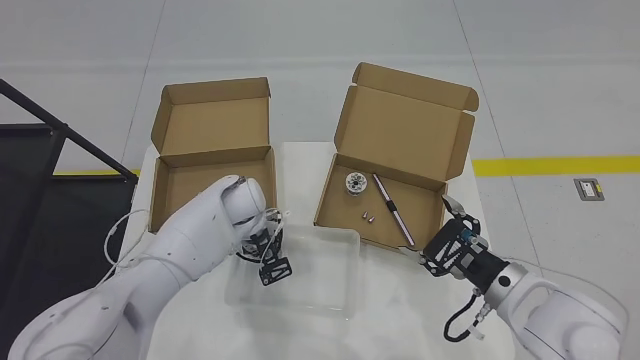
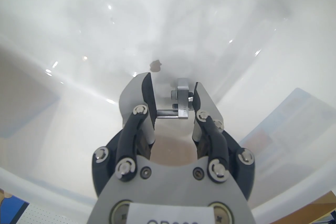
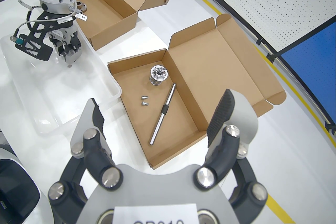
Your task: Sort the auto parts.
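Observation:
My left gripper [image 2: 172, 81] is down inside the clear plastic tray [image 1: 340, 295], part open around a small metal bracket with a pin and bolts [image 2: 182, 102]. A tiny dark piece [image 2: 155, 65] lies on the tray floor just past the fingertips. In the top view the left gripper [image 1: 268, 252] sits at the tray's left side. My right gripper [image 3: 160, 97] hangs open and holds nothing, over the near corner of the right cardboard box [image 3: 236, 51]. That box holds a metal spool [image 3: 157, 74], two small screws [image 3: 144, 100] and a long steel rod [image 3: 164, 113].
The left cardboard box [image 1: 210, 155] stands open behind the tray, with a flanged metal part [image 3: 82, 6] in it. Both boxes' lids stand up at the back. The right gripper [image 1: 447, 232] is close to the right box's front wall.

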{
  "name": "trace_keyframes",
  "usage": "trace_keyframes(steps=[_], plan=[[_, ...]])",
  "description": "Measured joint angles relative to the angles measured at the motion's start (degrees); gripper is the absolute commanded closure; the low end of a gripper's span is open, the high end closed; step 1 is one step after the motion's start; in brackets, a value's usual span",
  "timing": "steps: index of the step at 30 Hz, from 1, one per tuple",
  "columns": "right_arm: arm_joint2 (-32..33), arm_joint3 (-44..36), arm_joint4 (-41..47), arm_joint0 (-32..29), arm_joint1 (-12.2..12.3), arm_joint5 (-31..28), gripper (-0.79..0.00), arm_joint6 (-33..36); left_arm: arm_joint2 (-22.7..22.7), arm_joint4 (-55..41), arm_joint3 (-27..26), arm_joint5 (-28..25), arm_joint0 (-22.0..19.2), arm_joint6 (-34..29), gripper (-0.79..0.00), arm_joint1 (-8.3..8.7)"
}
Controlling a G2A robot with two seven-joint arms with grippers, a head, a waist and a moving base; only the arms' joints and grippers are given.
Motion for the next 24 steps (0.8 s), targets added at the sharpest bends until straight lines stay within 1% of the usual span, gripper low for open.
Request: trace_keyframes(steps=[3,7,14,20,24], plan=[[0.0,0.0,0.0,0.0,0.0,0.0,-0.785,0.0,0.0,0.5,0.9,0.8,-0.3,0.8,-0.348,-0.52],[0.0,0.0,0.0,0.0,0.0,0.0,-0.785,0.0,0.0,1.5,2.3,2.1,-0.4,2.1,-0.382,-1.24],[0.0,0.0,0.0,0.0,0.0,0.0,-0.785,0.0,0.0,2.7,5.1,4.1,-0.8,4.1,-0.372,-2.57],[0.0,0.0,0.0,0.0,0.0,0.0,-0.785,0.0,0.0,3.6,7.4,5.4,-1.1,5.4,-0.326,-3.67],[0.0,0.0,0.0,0.0,0.0,0.0,-0.785,0.0,0.0,3.6,8.8,6.1,-1.2,6.1,-0.326,-4.49]])
